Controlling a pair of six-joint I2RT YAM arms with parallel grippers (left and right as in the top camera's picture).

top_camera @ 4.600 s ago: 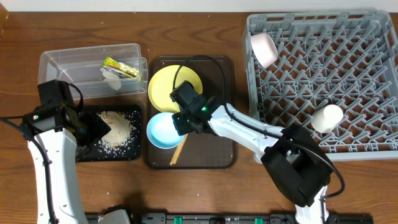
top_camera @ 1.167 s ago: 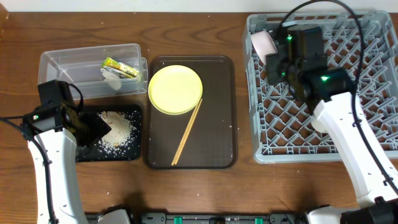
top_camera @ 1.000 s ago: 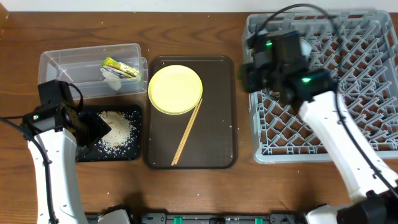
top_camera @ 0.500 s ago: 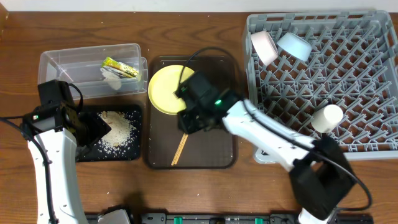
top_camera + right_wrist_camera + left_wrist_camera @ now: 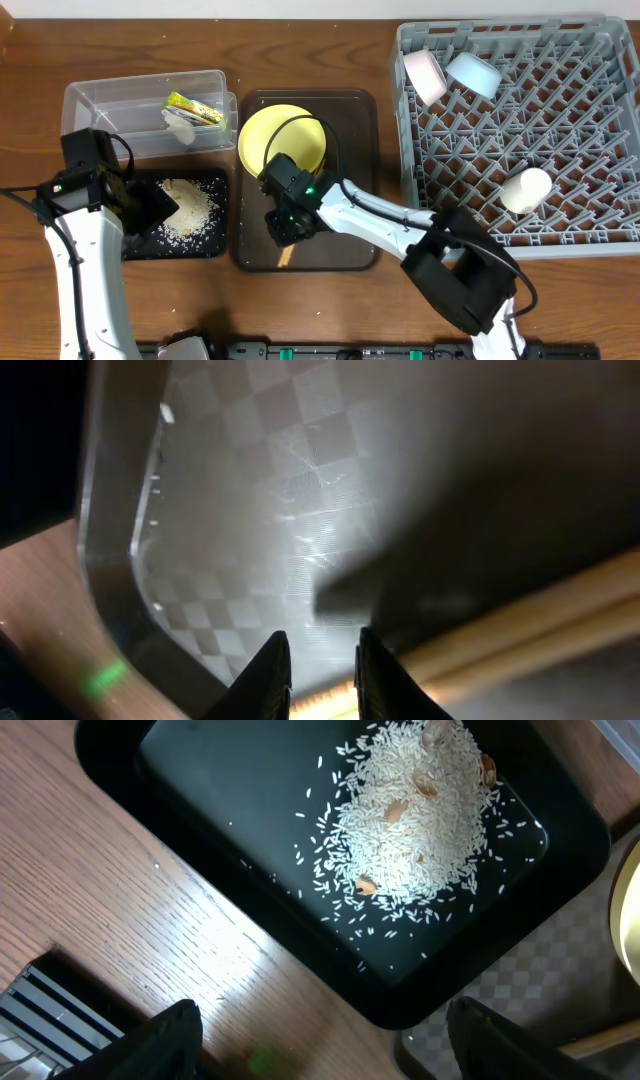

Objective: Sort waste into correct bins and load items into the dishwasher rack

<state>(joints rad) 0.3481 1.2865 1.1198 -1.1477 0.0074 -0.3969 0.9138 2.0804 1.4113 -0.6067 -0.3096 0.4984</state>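
Centring both thin wooden chopsticks (image 5: 520,622) inside our right gripper (image 5: 320,645) matters before lifting. It is still above them at bottom centre of the wrist view, nearly shut; it does not grip them yet.

table (image 5: 330,50): grained wood | black tray (image 5: 200,820): glossy plastic | brown tray (image 5: 290,450): checker-textured sheen | rack (image 5: 402,130): matt grey plastic
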